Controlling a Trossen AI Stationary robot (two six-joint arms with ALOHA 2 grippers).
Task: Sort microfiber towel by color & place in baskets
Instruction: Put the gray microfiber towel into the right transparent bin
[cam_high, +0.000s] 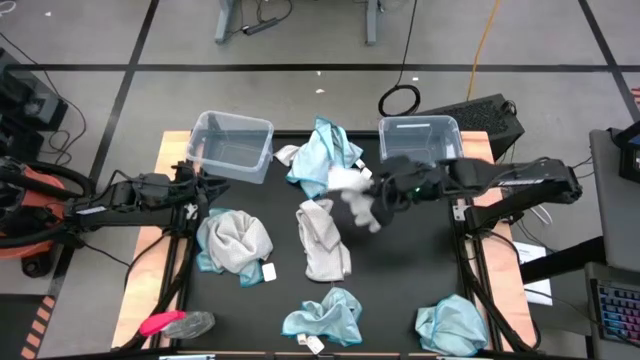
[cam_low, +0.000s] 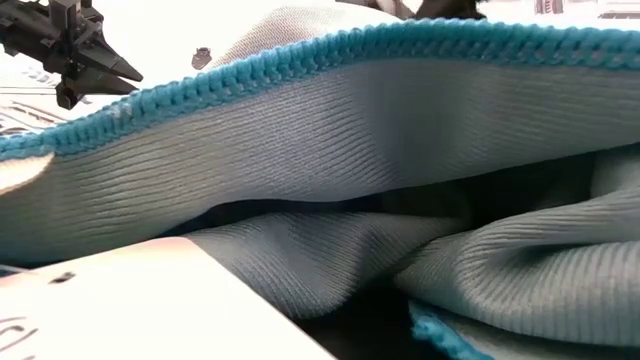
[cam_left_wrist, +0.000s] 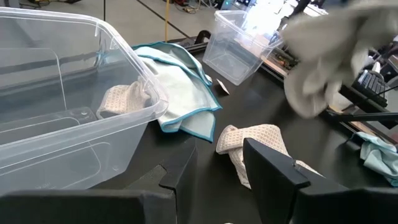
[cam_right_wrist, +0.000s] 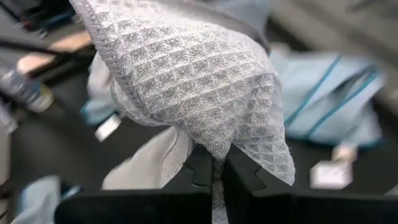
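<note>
My right gripper (cam_right_wrist: 216, 177) is shut on a pale grey-white waffle-weave towel (cam_high: 350, 187), in the air over the table's middle, left of the right basket (cam_high: 418, 138). From the left wrist view this towel (cam_left_wrist: 323, 56) is a blurred bundle above the table. My left gripper (cam_left_wrist: 217, 186) is open and touches nothing, beside the left basket (cam_high: 232, 145). A teal towel (cam_high: 322, 155) lies between the baskets. Crumpled on the table are a grey towel (cam_high: 322, 240), a grey-and-teal one (cam_high: 235, 240) and two teal ones (cam_high: 325, 318) (cam_high: 452, 325). My right gripper pinches the grey-white towel between its two fingers at a bunched fold (cam_right_wrist: 217, 149), several layers gathered together. The arm reaches in from the table's right. The towel is lifted clear of the table and spreads loose and slack ahead of the fingers.
A pink-and-grey object (cam_high: 175, 323) lies at the near left corner. A teal towel (cam_low: 320, 150) lying right before the low camera fills that view. A small grey cloth (cam_left_wrist: 124, 99) shows through the left basket's wall (cam_left_wrist: 62, 124). Bare black tabletop shows right of the middle towel (cam_high: 410, 260).
</note>
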